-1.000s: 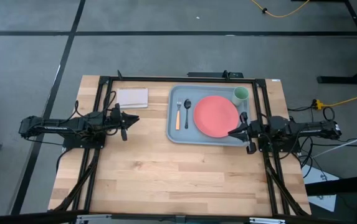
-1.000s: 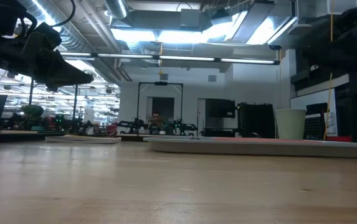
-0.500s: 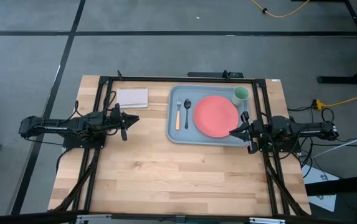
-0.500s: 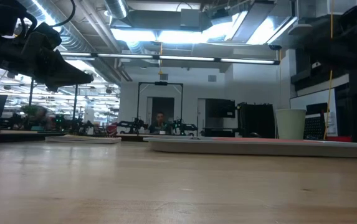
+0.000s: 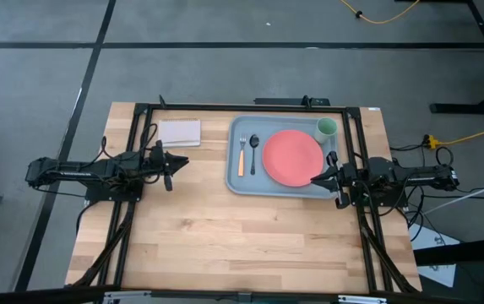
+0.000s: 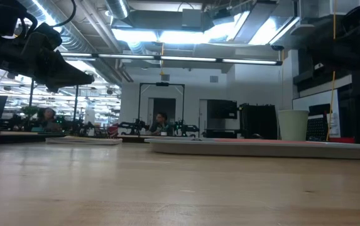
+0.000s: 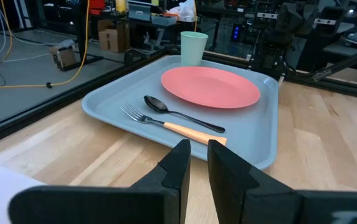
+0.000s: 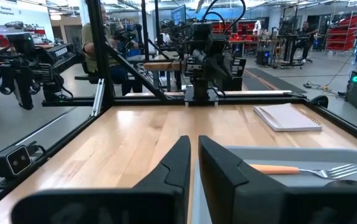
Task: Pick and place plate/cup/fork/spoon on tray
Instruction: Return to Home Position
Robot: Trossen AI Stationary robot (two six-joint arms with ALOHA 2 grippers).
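Note:
The blue-grey tray (image 5: 235, 173) lies at the table's far right. On it are the coral plate (image 5: 292, 156), the green cup (image 5: 327, 127) at its far right corner, the orange-handled fork (image 5: 242, 157) and the dark spoon (image 5: 254, 150). All also show in the left wrist view: the plate (image 7: 210, 87), cup (image 7: 194, 48), fork (image 7: 166, 124) and spoon (image 7: 178, 114). My left gripper (image 5: 182, 162) is slightly open and empty, left of the tray. My right gripper (image 5: 313, 180) is shut and empty, above the tray's near right corner.
A pale spiral notepad (image 5: 179, 133) lies on the table left of the tray. Bare wood runs across the table's near half (image 5: 242, 236). Black frame rails (image 5: 225, 107) border the far edge. People sit in the room behind (image 6: 161, 119).
My right gripper has hardly moved.

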